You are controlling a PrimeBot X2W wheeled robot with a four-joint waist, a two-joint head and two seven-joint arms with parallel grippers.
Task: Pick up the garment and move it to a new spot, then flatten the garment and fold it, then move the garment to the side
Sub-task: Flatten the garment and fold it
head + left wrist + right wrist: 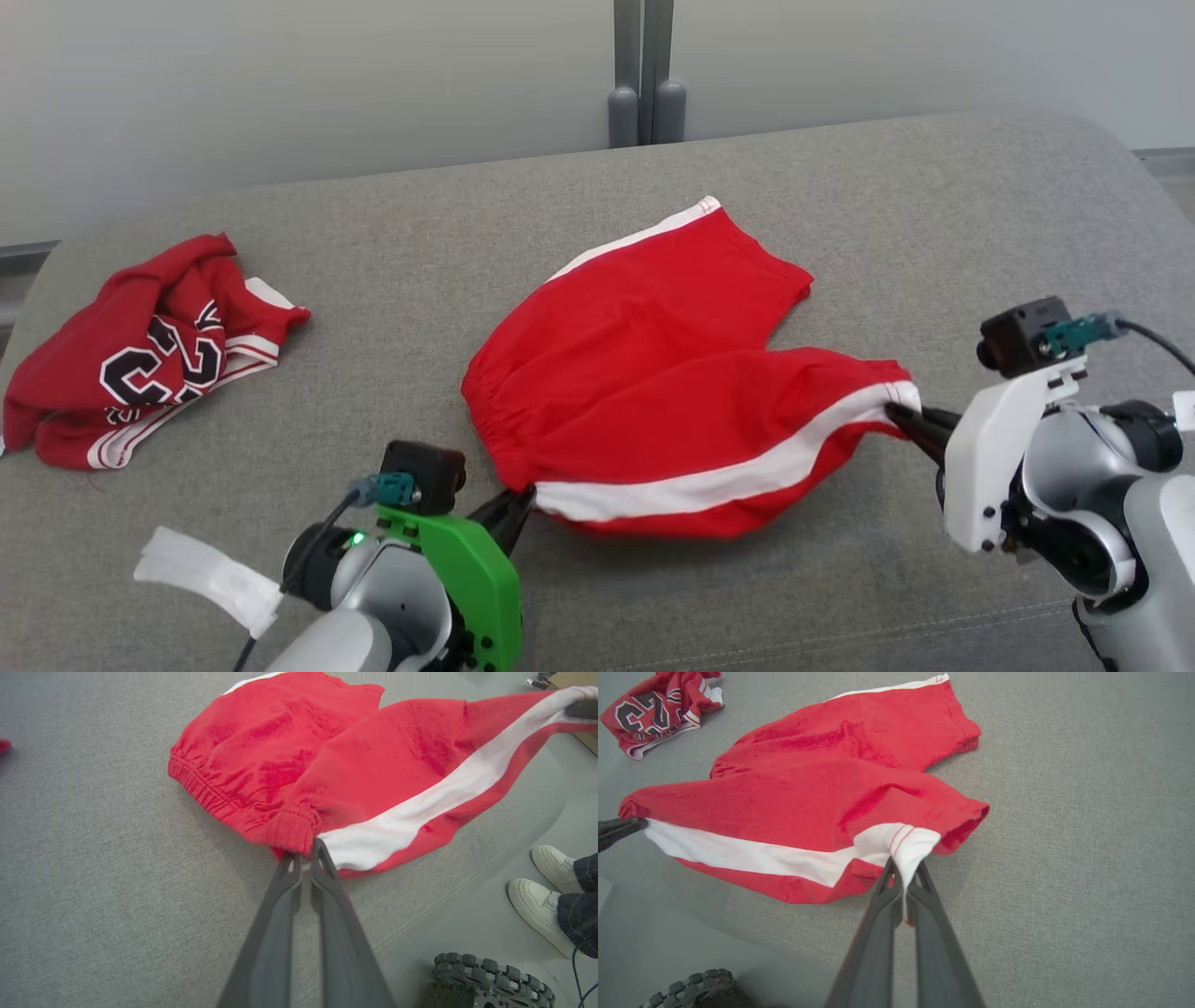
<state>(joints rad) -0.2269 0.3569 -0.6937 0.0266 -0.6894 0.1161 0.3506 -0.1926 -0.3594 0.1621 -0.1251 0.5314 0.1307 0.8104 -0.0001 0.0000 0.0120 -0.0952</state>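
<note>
The red shorts (653, 373) lay near the middle of the grey desk (934, 205). Bare covering stretched behind them to the far edge and out to the rounded right corner. Their near side sat close to the desk's front edge, where a stitched seam ran along the covering. A crumpled red jersey (140, 355) with black and white numerals lay well apart by the left edge.

The shorts were soft, matte cloth with a gathered elastic waistband on the left and a broad white stripe along the near leg. The far leg lay flat, its own white stripe along the far edge. The left jaws were pressed together, pinching the near corner of the waistband between long dark fingers (289, 882). The right jaws were likewise pressed together, pinching the hem of the near leg at the white stripe, which was drawn out between the two grips.

Beyond the front edge, on the floor, were a person's pale shoes (542, 882) and a roller-rimmed wheel (486, 975).
</note>
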